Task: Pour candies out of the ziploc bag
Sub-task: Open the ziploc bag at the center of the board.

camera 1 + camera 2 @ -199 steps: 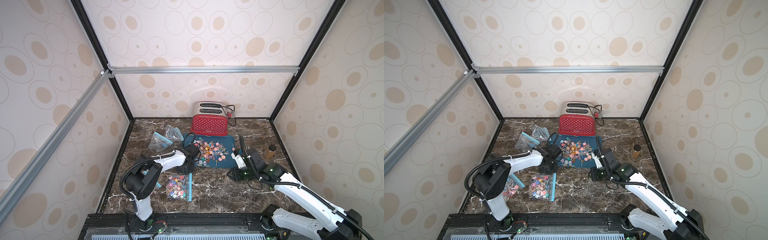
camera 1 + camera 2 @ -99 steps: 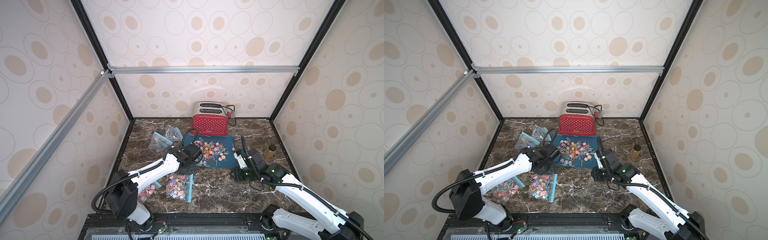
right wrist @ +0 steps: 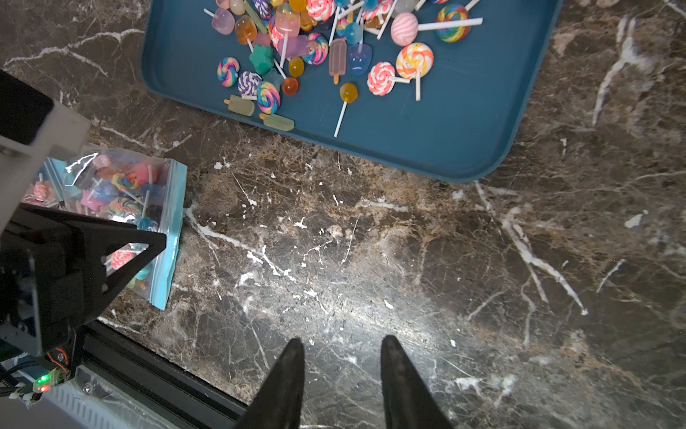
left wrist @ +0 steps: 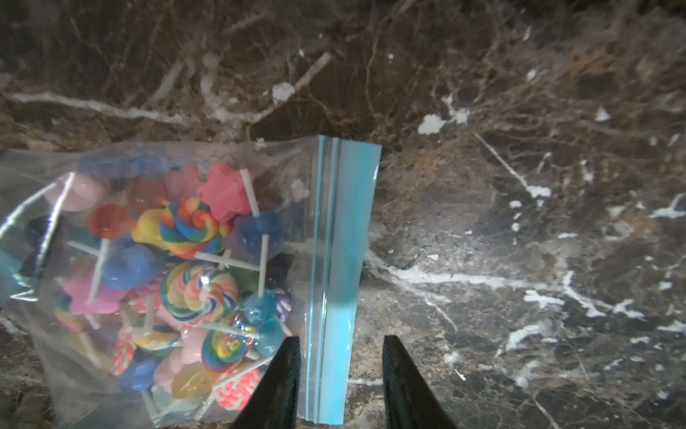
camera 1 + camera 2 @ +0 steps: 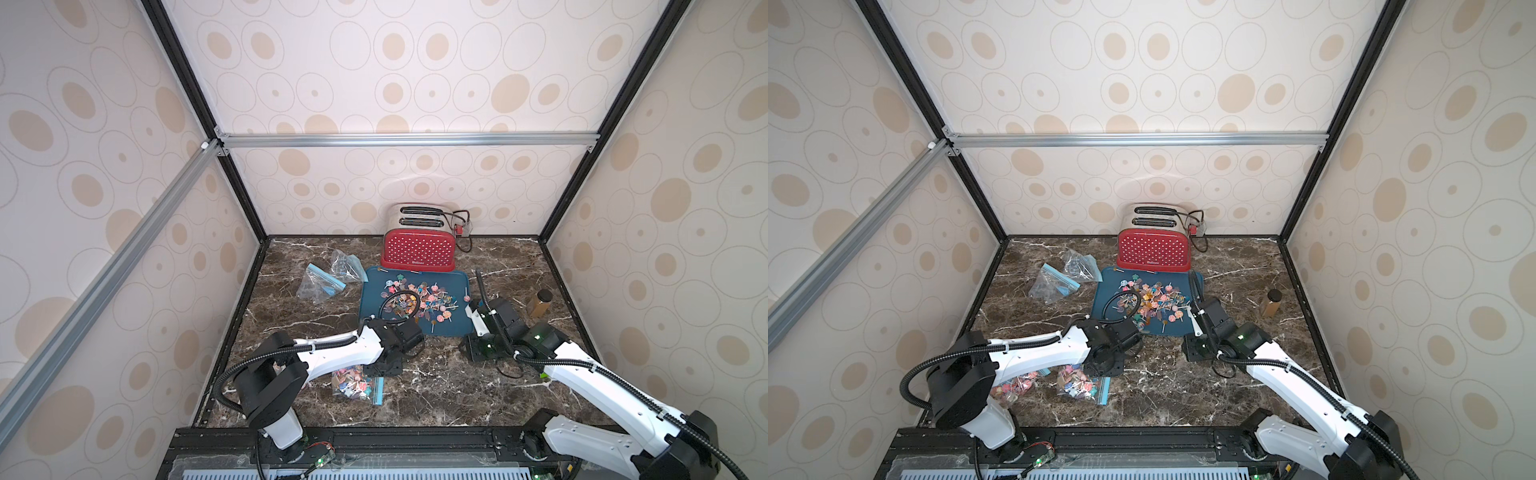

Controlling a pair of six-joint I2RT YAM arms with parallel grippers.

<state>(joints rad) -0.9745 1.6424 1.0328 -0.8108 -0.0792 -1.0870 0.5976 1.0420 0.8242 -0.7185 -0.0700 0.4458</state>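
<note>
A clear ziploc bag [image 5: 356, 384] [image 5: 1081, 385] full of candies [image 4: 185, 260] lies flat on the marble near the front. Its blue zip strip [image 4: 341, 223] is closed. My left gripper [image 4: 339, 343] [image 5: 385, 365] hangs just above that strip, open, with the strip's near end between its fingers [image 4: 286, 375] and nothing gripped. More candies [image 5: 419, 301] [image 3: 315, 52] lie loose on the blue tray [image 5: 455, 328]. My right gripper [image 3: 339, 343] [image 5: 482, 353] is open over bare marble in front of the tray's right corner.
A second filled bag [image 5: 1013, 384] lies partly under the left arm. Two empty clear bags [image 5: 320, 284] [image 5: 347, 264] sit left of the tray. A red toaster [image 5: 417, 249] stands at the back wall, and a small brown bottle [image 5: 540, 303] stands right of the tray.
My left arm swung from the tray's near left corner back toward the front, over the filled bag, and its jaws opened. The right gripper barely shifted.
</note>
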